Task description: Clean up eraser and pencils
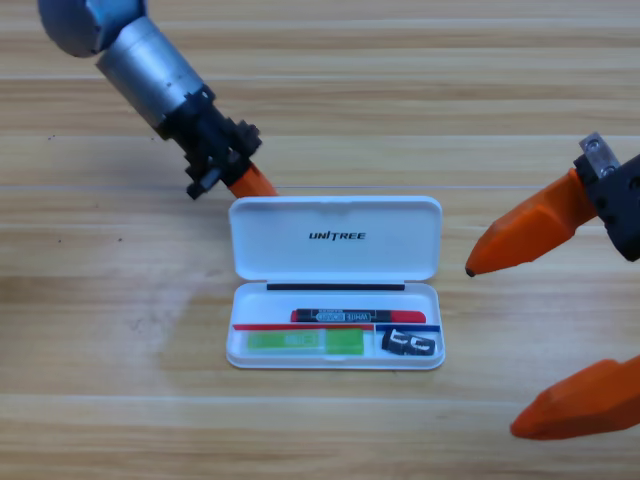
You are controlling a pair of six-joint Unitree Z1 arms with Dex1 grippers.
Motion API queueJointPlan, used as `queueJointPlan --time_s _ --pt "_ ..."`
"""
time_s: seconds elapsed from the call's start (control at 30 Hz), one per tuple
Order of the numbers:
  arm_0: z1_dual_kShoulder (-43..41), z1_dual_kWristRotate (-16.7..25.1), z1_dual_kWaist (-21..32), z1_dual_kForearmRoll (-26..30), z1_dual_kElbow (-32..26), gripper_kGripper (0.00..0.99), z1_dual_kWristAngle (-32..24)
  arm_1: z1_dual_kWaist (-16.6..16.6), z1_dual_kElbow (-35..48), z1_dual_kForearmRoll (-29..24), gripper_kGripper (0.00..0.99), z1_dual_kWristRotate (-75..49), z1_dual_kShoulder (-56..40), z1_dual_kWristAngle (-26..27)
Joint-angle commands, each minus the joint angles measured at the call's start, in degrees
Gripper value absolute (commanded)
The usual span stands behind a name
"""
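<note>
The white Unitree case [335,238] lies open in the middle of the table. In its tray lie the red pencil [345,315], the light green pencil [305,342] and the black eraser [408,343] at the right end. My left gripper [256,186] reaches in from the upper left, its orange tip at the top left corner of the raised lid. Touching or just behind the lid, I cannot tell. At the right edge my right gripper [493,348] stands open, its jaws wide apart and holding nothing.
The wooden table [100,330] lies bare on all sides of the case. The left arm's grey body [140,55] slants across the upper left corner.
</note>
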Motion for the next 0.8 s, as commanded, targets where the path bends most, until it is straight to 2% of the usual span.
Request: queueJointPlan --time_s 0.03,0.37,0.8 --pt "-0.06 -0.47 -3.51 0.74 2.76 0.0 -0.4 -0.3 1.99 -0.97 0.986 0.7 -0.75 0.9" --pt "-0.94 -2.85 -5.97 0.65 2.94 0.0 0.92 -0.3 1.9 -0.97 0.986 0.7 -0.04 1.6" --pt "-2.26 -3.64 -8.6 0.21 5.23 0.0 2.59 -0.3 1.73 -0.97 0.986 0.7 0.75 2.13"
